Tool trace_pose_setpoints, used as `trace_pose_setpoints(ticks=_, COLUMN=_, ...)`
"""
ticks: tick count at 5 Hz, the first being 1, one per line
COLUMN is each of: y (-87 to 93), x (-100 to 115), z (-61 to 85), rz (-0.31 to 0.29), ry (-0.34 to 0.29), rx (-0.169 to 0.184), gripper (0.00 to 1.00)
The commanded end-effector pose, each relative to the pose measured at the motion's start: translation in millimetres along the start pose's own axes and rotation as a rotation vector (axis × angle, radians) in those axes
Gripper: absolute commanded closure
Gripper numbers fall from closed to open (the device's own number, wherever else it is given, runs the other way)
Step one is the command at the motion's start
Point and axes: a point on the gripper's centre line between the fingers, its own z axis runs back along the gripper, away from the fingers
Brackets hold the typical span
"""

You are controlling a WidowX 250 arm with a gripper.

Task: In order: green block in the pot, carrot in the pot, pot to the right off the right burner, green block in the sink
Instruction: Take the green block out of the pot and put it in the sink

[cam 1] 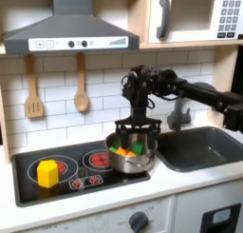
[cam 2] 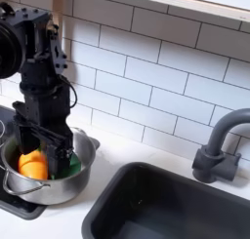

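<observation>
steel pot (cam 1: 130,154) sits at the cooktop's (cam 1: 28,184) edge nearest the sink (cam 1: 204,146) in the first exterior view, right rim off the black surface onto white counter (cam 1: 180,184). carrot (cam 2: 33,164) and green block (cam 2: 68,165) lie inside the pot, touching, in the second exterior view. gripper (cam 2: 54,155) reaches down into the pot over the block; can't tell if its jaws grip anything. narrow bare counter between pot and sink. yellow block (cam 1: 46,172) on far burner, well apart. faucet (cam 2: 220,145) behind sink. wooden utensils (cam 1: 57,89) hang on tile wall.
</observation>
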Motion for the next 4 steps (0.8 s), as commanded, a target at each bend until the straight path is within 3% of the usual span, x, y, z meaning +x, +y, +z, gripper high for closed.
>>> trace_pose_setpoints(ticks=1, y=-4.5, x=5.3, z=-3.1, rz=-0.016, ry=-0.008, rx=-0.009, gripper=0.00)
trace_pose_setpoints(ticks=2, y=-3.5, x=9.1, z=-3.4, rz=-0.023, ry=-0.025, rx=-0.014, gripper=0.00)
trace_pose_setpoints(ticks=4, y=-7.1, x=13.9, z=-7.5, rz=-0.094, ry=-0.038, rx=-0.008, gripper=0.00)
